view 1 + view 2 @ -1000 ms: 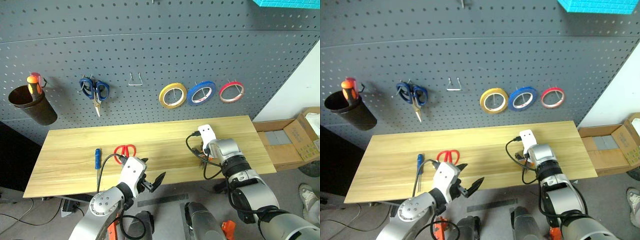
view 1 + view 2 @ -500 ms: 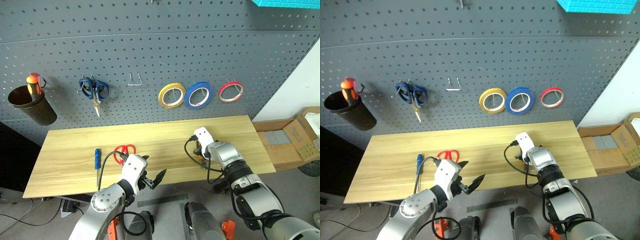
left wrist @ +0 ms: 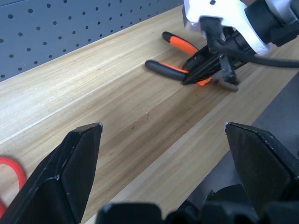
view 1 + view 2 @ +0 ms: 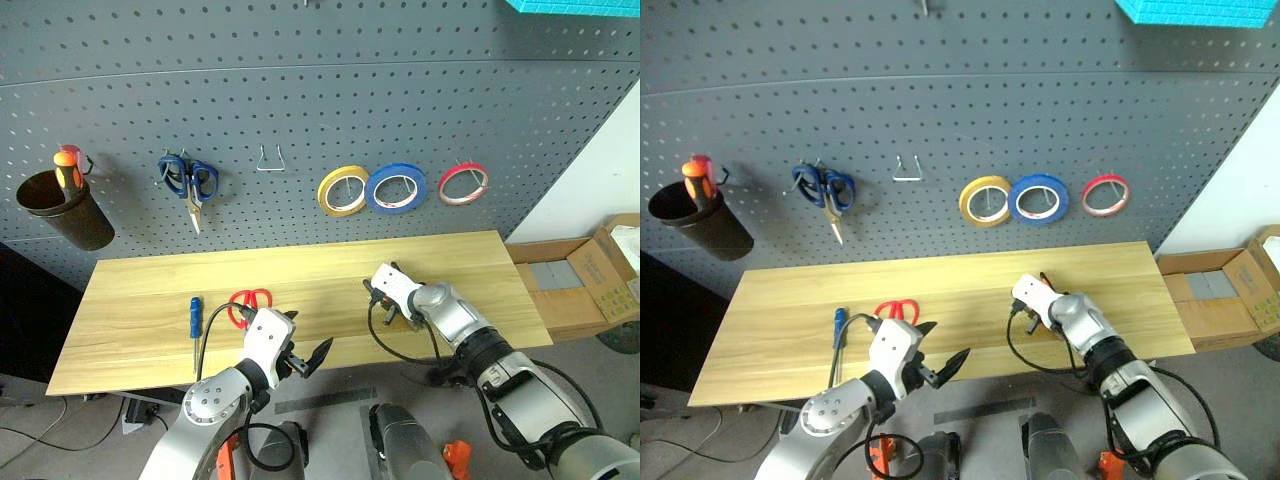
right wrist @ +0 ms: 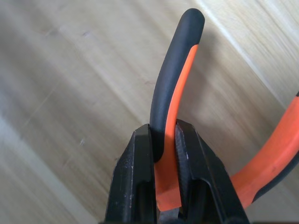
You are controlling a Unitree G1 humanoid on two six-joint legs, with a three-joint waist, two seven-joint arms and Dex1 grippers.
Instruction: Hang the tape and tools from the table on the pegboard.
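My right gripper (image 5: 163, 140) is shut on one orange-and-black handle of the pliers (image 3: 180, 45), which lie on the table (image 4: 150, 290) near its front right. The pliers' steel nose (image 3: 227, 82) rests on the wood. Red-handled scissors (image 4: 248, 300) and a slim blue-handled screwdriver (image 4: 195, 318) lie on the table's left part. Just in front of the scissors, at the table's front edge, my left gripper (image 4: 305, 358) stands open and holds nothing. The blue tape (image 4: 396, 187) hangs on the pegboard (image 4: 300, 90) between two other rolls.
On the pegboard hang a yellow tape roll (image 4: 343, 190), a red tape roll (image 4: 462, 183), blue-handled scissors (image 4: 188, 182), a bare wire hook (image 4: 270, 160) and a dark cup (image 4: 55, 205) with a red-and-orange screwdriver. Cardboard boxes (image 4: 600, 270) sit past the table's right end.
My right gripper has rolled at the wrist, shifted a little left and closed on the pliers' handle. The left arm has stayed still.
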